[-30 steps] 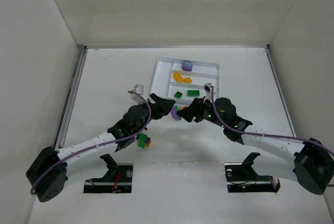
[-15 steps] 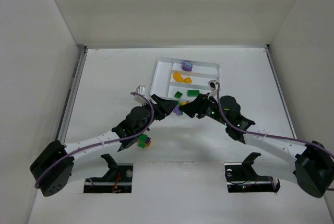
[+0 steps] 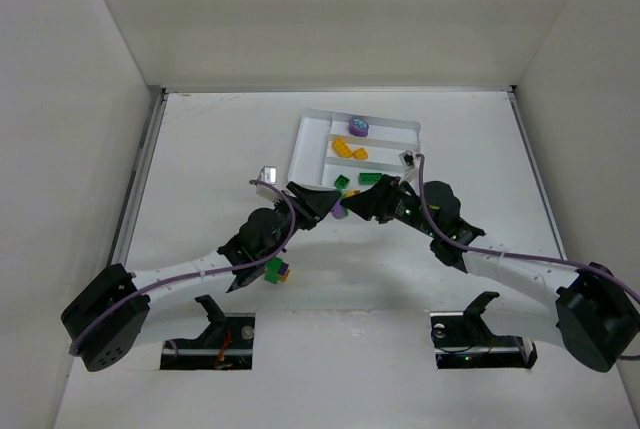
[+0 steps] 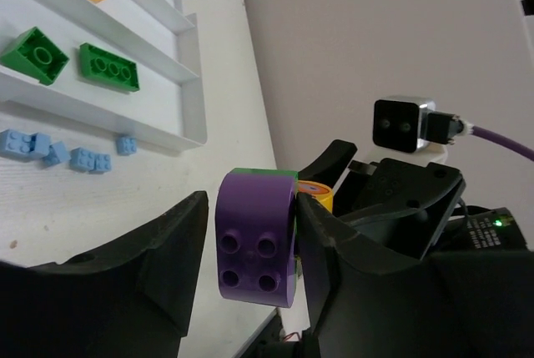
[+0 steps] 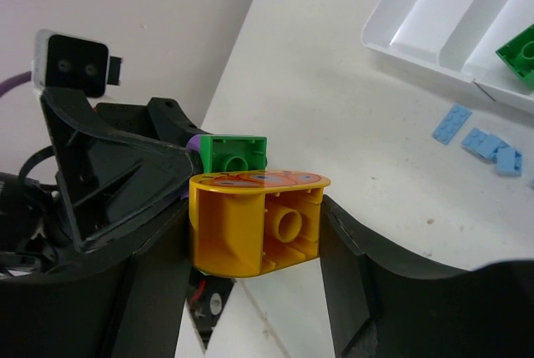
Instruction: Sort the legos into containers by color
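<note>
Both grippers meet over the table just in front of the white tray (image 3: 306,144), with one mixed-colour lego clump (image 3: 340,211) between them. My left gripper (image 3: 325,203) is closing on the clump's purple brick (image 4: 254,245); a green brick (image 4: 265,173) sits behind it. My right gripper (image 3: 357,207) is shut on the clump's yellow-orange brick (image 5: 254,223), with the green brick (image 5: 235,154) behind it. The tray holds a purple brick (image 3: 358,129), yellow bricks (image 3: 350,149) and green bricks (image 3: 370,179) in separate compartments.
A second mixed clump (image 3: 276,270) lies on the table under the left arm. Several small pale blue bricks (image 4: 62,153) lie on the table beside the tray's near wall, also in the right wrist view (image 5: 484,139). White walls enclose the table.
Both grippers have shifted slightly toward the tray with the clump between them; the right wrist has risen a little.
</note>
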You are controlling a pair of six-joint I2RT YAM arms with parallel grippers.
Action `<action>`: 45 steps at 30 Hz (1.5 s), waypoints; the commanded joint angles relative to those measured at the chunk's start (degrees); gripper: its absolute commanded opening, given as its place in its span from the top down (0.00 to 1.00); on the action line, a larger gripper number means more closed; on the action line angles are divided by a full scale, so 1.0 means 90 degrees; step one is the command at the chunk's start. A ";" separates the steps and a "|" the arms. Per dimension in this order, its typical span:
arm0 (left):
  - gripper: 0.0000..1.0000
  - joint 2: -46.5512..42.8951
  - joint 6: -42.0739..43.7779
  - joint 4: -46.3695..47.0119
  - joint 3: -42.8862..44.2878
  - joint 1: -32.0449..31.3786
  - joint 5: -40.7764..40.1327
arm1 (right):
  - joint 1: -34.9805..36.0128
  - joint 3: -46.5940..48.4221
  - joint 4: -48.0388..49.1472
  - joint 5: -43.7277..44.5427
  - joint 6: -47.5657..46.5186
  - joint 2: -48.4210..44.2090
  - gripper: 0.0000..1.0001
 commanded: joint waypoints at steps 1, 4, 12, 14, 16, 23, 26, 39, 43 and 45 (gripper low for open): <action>0.59 0.0002 -0.0104 0.0799 -0.0140 -0.0048 -0.0020 | -0.0069 -0.0009 0.0921 -0.0263 0.0432 0.0029 0.49; 0.66 0.0002 -0.0133 0.0947 -0.0170 -0.0048 -0.0069 | -0.0069 -0.0058 0.1068 -0.0283 0.0627 0.0068 0.49; 0.81 -0.0125 -0.0104 0.1016 -0.0208 -0.0087 -0.0089 | -0.0235 -0.0145 0.1127 -0.0332 0.0725 0.0001 0.48; 0.82 -0.0203 -0.0094 0.0996 -0.0296 -0.0048 -0.0098 | -0.0332 -0.0184 0.1127 -0.0341 0.0745 -0.0087 0.48; 0.83 -0.0281 -0.0094 0.0986 -0.0384 0.0001 -0.0099 | -0.0410 -0.0185 0.1127 -0.0390 0.0774 -0.0107 0.48; 0.84 -0.0642 -0.0104 0.0889 -0.0668 0.0206 -0.0099 | -0.0665 -0.0185 0.1127 -0.0556 0.0823 -0.0039 0.48; 0.84 -0.0769 -0.0084 0.0762 -0.0668 0.0284 -0.0079 | -0.0752 -0.0136 0.1117 -0.0459 0.0765 0.0029 0.48; 0.81 -0.0731 0.0726 -0.0439 -0.0258 0.0304 -0.0216 | -0.1680 0.1737 -0.0386 0.1718 -0.0221 0.2341 0.49; 0.80 -0.0721 0.0863 -0.0430 -0.0277 0.0285 -0.0216 | -0.1924 0.2480 -0.0631 0.2109 -0.0534 0.3163 0.48; 0.79 -0.0721 0.0902 -0.0430 -0.0287 0.0333 -0.0167 | -0.2002 0.2734 -0.0670 0.2255 -0.0690 0.3446 0.48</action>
